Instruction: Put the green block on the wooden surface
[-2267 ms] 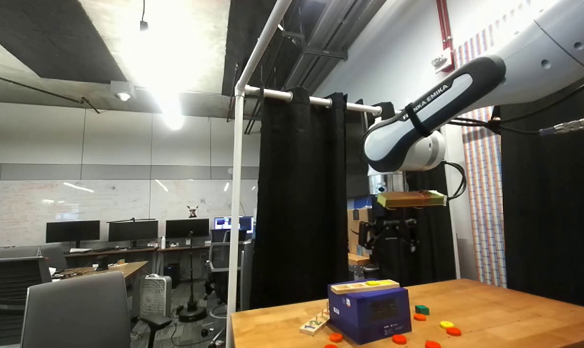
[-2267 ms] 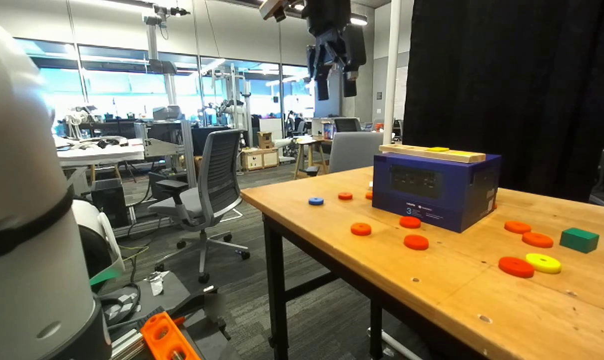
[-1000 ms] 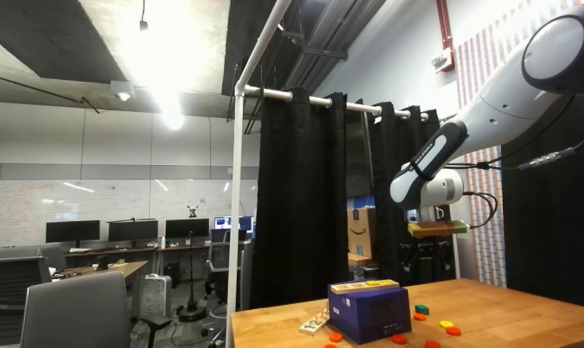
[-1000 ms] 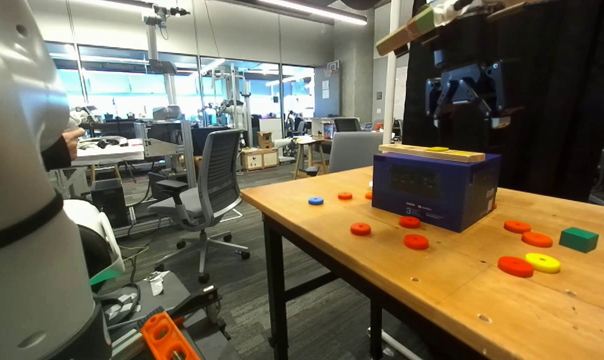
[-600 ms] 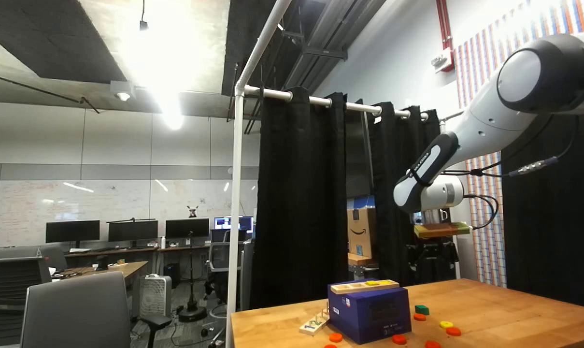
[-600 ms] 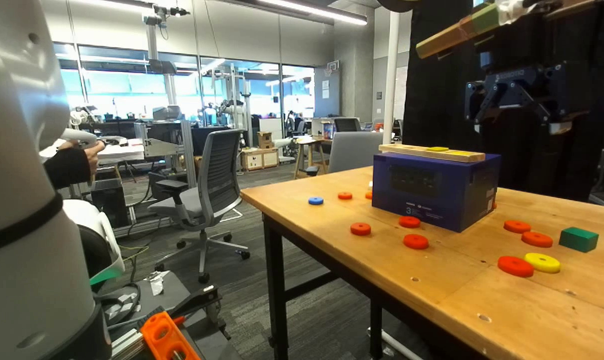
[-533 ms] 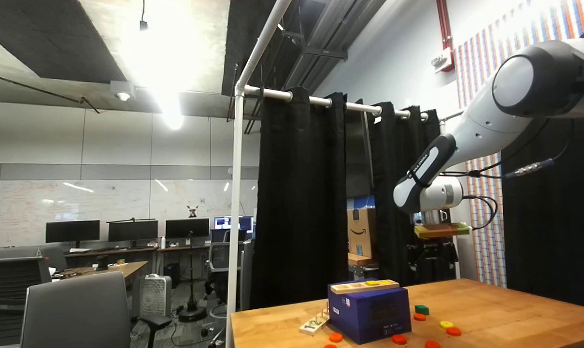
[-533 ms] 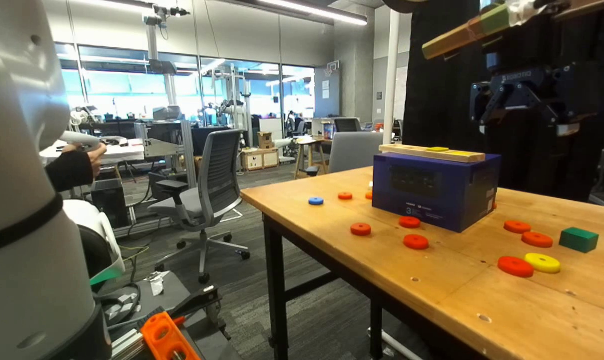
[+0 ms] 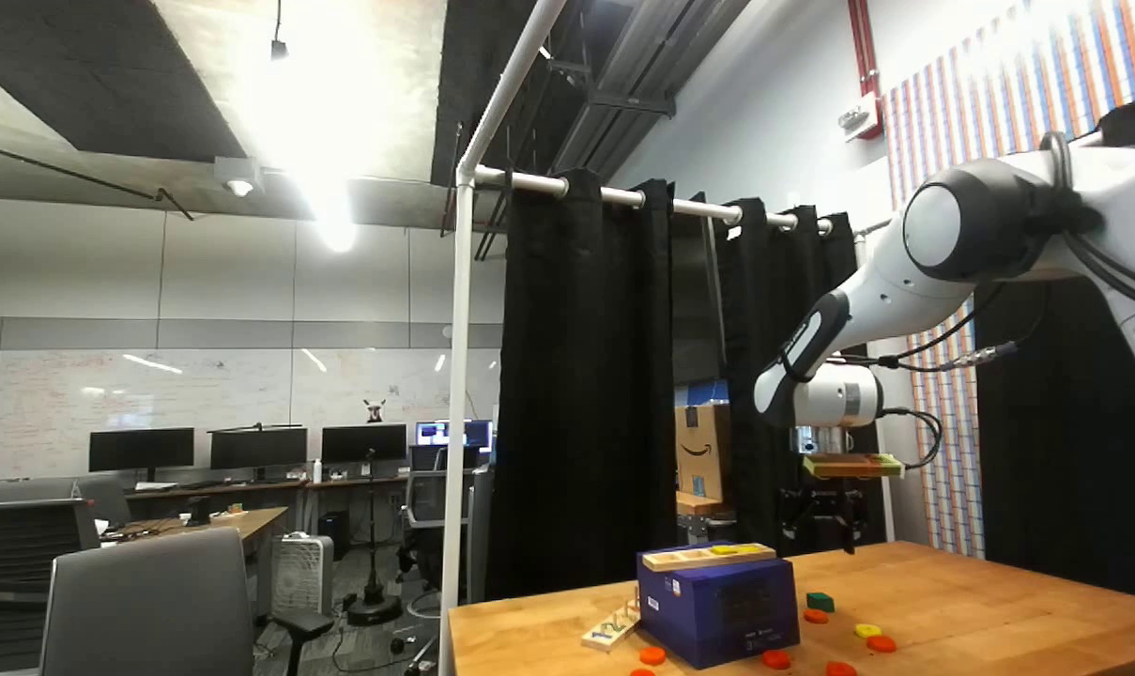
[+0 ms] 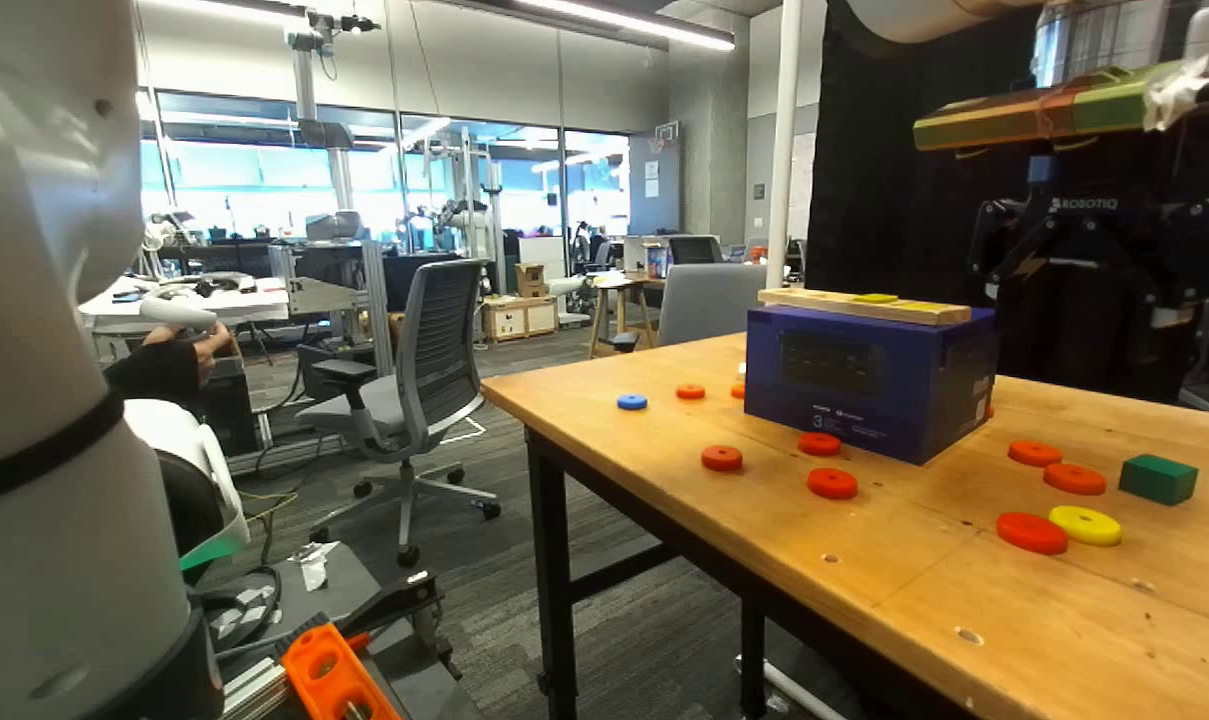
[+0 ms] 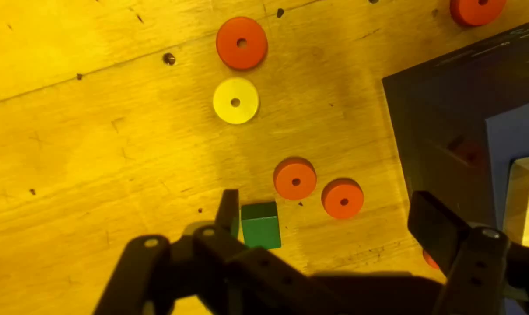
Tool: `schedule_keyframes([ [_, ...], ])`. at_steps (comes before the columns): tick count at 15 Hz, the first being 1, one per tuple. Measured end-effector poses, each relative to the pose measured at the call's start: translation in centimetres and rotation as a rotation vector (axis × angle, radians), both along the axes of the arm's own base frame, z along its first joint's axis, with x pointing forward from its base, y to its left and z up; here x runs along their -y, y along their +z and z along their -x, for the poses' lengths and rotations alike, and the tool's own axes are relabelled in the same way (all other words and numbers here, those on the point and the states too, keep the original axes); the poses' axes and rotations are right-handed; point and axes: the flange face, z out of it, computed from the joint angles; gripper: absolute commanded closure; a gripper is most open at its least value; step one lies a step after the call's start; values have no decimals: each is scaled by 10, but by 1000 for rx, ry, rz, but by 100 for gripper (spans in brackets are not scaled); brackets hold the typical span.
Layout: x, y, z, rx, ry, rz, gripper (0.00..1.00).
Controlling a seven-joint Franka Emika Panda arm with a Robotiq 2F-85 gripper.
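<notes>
The gripper (image 11: 327, 211) is spread wide and grasps nothing, presumably to admit the green block (image 11: 262, 227) at lower centre of the wrist frame, toward the gap's frame-left side; a sideways correction seems due. The block still lies on the wooden tabletop (image 10: 904, 540), so the order appears not yet met. The tabletop is pitted; 2 orange discs (image 11: 294, 175) lie near the block. In an exterior view, a black curtain (image 9: 576, 376) hangs mid-frame, with a whiteboard (image 9: 154, 404) at left.

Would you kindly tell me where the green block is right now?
In an exterior view, the green block lies on the wooden tabletop toward the picture's right edge, just right of an orange disc and beyond the yellow disc.
</notes>
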Motion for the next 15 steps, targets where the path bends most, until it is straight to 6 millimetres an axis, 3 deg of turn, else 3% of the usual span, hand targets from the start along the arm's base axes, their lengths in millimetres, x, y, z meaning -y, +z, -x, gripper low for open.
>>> schedule_keyframes([
  [9,33,-34,-26,-85,100,-27,0],
  [15,37,-50,-46,-121,126,-42,0],
])
